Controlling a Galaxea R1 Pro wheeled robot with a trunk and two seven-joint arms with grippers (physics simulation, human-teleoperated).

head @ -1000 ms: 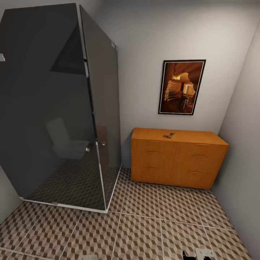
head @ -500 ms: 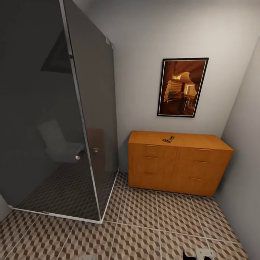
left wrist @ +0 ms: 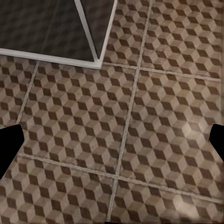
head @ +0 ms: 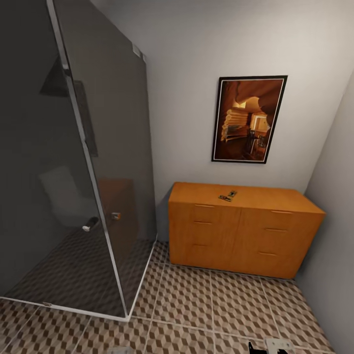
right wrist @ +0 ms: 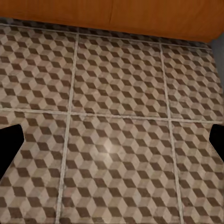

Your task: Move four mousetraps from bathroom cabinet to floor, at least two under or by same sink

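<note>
brown, beige and white cube-patterned tiles make up the bathroom floor, with pale grout lines crossing it; grey walls meet in a corner at the far right; a tall dark smoked-glass shower enclosure stands at the left of the head view on a pale frame, its base corner also seen in the left wrist view; a framed picture in warm orange tones hangs on the far wall above the cabinet; that low orange-brown sideboard sits against the wall, drawer fronts with slim bar handles facing the robot, its lower front edge running along the far side of the right wrist view.

both arms are held low with the wrists looking down at the tiles; the left gripper shows as dark fingertips at the two side edges of its wrist view, set wide apart with bare tile between them; the right gripper is likewise spread, nothing between its fingers; a bit of its pale and black hardware shows at the bottom edge of the head view.

two mousetraps lie close together on the cabinet top, near its middle, small and dark, too small to make out details; they are well apart from both grippers, across the floor and higher up.
</note>
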